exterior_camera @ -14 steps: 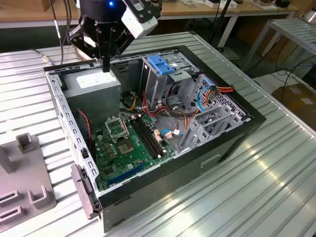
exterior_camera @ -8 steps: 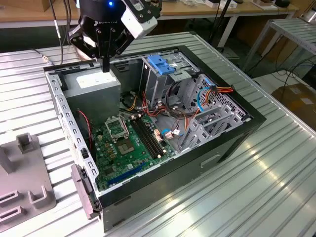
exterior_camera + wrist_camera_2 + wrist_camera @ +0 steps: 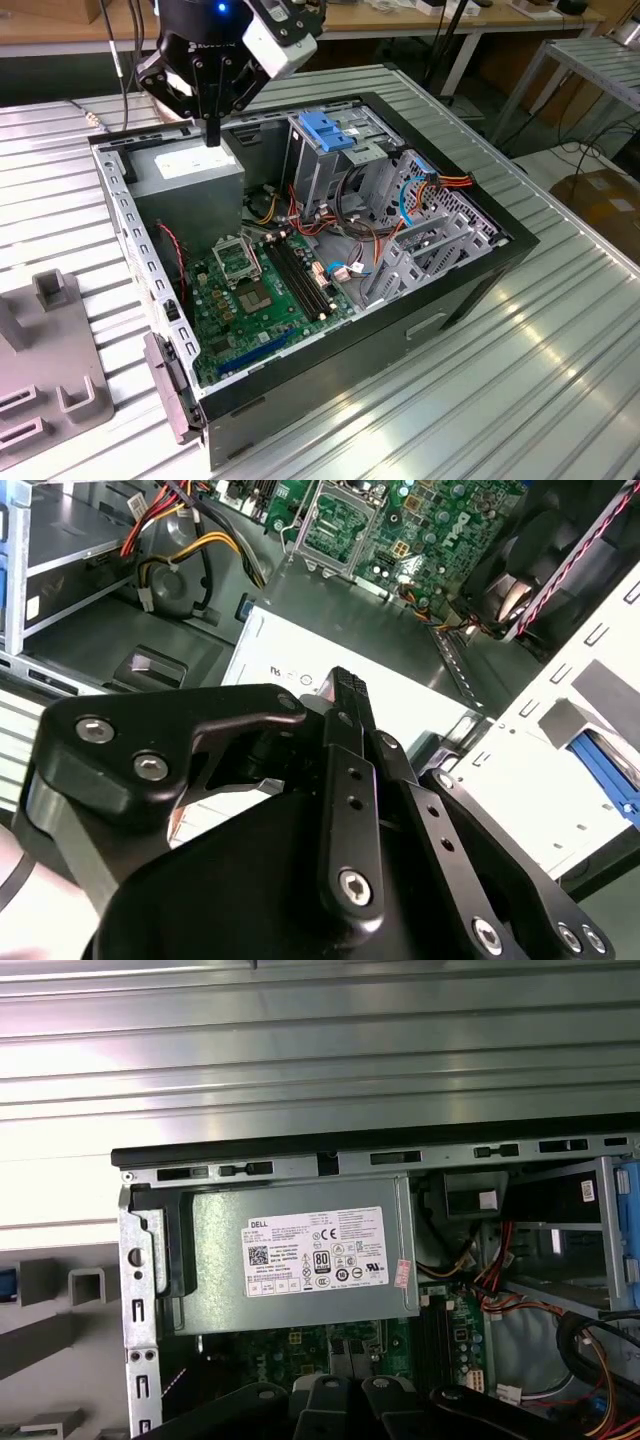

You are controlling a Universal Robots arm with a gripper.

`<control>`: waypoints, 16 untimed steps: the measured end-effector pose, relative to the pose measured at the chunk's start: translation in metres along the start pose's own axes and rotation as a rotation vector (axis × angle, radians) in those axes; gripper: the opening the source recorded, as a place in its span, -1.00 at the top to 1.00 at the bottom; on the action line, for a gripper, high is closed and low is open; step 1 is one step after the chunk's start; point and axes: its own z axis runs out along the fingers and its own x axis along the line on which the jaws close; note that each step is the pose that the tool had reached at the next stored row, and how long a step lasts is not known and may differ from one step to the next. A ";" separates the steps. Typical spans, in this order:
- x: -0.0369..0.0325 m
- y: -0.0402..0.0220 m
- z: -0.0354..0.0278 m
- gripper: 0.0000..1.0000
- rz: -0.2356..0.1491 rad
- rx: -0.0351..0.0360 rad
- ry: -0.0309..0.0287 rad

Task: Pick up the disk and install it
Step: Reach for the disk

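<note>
The disk is out of view. My gripper (image 3: 212,132) hangs over the back corner of the open computer case (image 3: 430,315), just above the grey power-supply box (image 3: 190,168) with its white label (image 3: 315,1255). The two black fingers (image 3: 345,695) stand pressed together with nothing between them, pointing down at the box. In the first wrist view the gripper's black body (image 3: 350,1405) sits over the green motherboard (image 3: 330,1345). The metal drive cage (image 3: 320,165) with a blue plastic latch (image 3: 326,130) stands to the exterior view's right of the gripper.
The case lies on a ribbed metal table (image 3: 530,380). Inside it are the motherboard (image 3: 255,290), bundles of red, yellow and orange cables (image 3: 440,185) and grey metal brackets (image 3: 420,250). A grey fixture with upright posts (image 3: 50,350) stands at the exterior view's left.
</note>
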 end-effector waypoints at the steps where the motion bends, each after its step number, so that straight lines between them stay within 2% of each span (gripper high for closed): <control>1: 0.0003 0.0000 0.0000 0.80 0.000 0.0001 0.0001; 16: 0.0053 -0.0004 -0.0002 0.80 0.000 0.0000 0.0000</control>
